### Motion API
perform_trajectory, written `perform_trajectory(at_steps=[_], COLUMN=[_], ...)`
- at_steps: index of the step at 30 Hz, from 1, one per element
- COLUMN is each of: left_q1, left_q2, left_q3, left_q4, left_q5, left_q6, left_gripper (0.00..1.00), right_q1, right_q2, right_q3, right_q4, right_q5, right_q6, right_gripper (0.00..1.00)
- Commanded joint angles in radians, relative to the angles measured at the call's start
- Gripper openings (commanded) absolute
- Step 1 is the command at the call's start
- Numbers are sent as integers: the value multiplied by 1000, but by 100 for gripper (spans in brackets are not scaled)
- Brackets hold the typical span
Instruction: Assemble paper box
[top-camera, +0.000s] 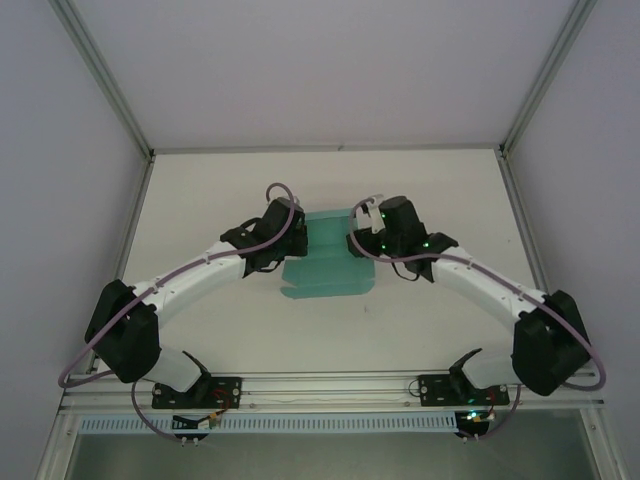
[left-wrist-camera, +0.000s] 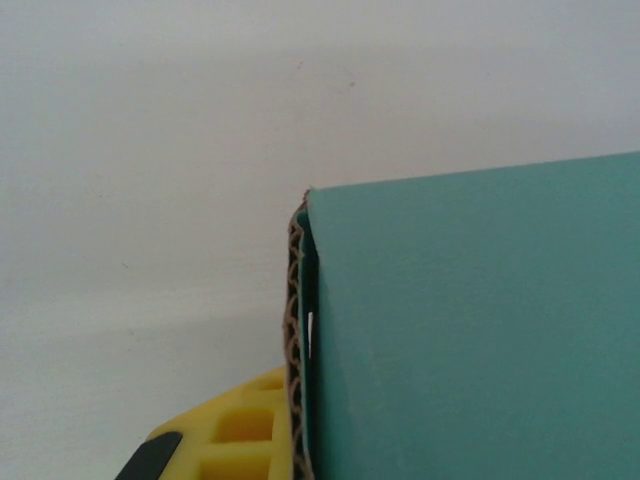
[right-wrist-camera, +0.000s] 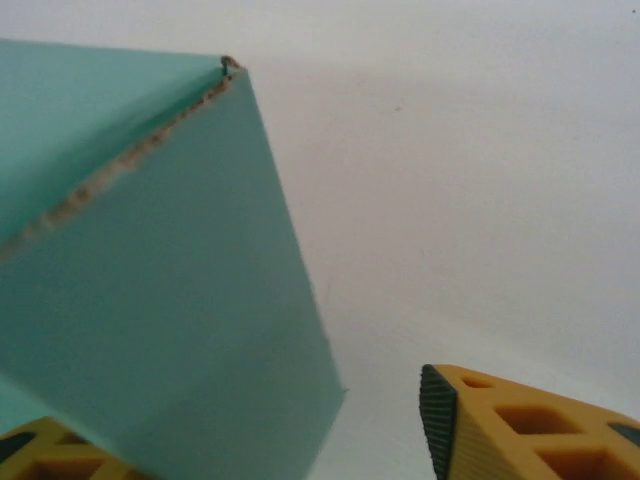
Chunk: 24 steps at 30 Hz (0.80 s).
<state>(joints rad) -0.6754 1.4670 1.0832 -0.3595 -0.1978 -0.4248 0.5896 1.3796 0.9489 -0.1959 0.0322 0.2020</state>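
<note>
The box (top-camera: 325, 262) sits in the middle of the white table (top-camera: 430, 200), about midway between the 2 arms. Its nearer part lies flat on the table. Its farther part, paler in this light, runs up between the 2 grippers and looks folded up off the surface.

The left gripper (top-camera: 290, 245) comes in from the left and meets the box's left edge. On the left wrist camera the box (left-wrist-camera: 480, 330) covers the right and lower part of the frame. Its raw corrugated edge stands upright in the middle of that view. 1 yellow finger (left-wrist-camera: 235, 435) presses right against that edge from the left, and the board hides the other finger. The jaws are closed together, clamped on that panel of the box.

The right gripper (top-camera: 358, 232) is at the box's far right corner. On its wrist camera a panel of the box (right-wrist-camera: 150, 280) slopes down from a creased, frayed corner at the top. The panel passes over the left yellow finger (right-wrist-camera: 25, 448), touching or just above it. The right finger (right-wrist-camera: 520, 425), with its dark pad facing inward, stands clear of the panel, with bare table showing in between. These jaws are apart, straddling the panel's lower edge without pinching it.
</note>
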Motion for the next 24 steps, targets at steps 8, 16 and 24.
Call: perform_trajectory(at_steps=[8, 16, 24], left_q1=[1, 0, 5], left_q2=[46, 81, 114], left_q3=[11, 37, 56], left_q4=[25, -71, -148], left_q5=[24, -68, -143], left_q6=[-66, -272, -339], left_gripper=[0, 0, 0], right_q1=[48, 56, 56], right_q2=[154, 331, 416], right_q3=[104, 171, 161], right_q4=[32, -85, 83], right_q5=[383, 883, 1123], right_q6=[148, 407, 316], right_gripper=[13, 0, 0])
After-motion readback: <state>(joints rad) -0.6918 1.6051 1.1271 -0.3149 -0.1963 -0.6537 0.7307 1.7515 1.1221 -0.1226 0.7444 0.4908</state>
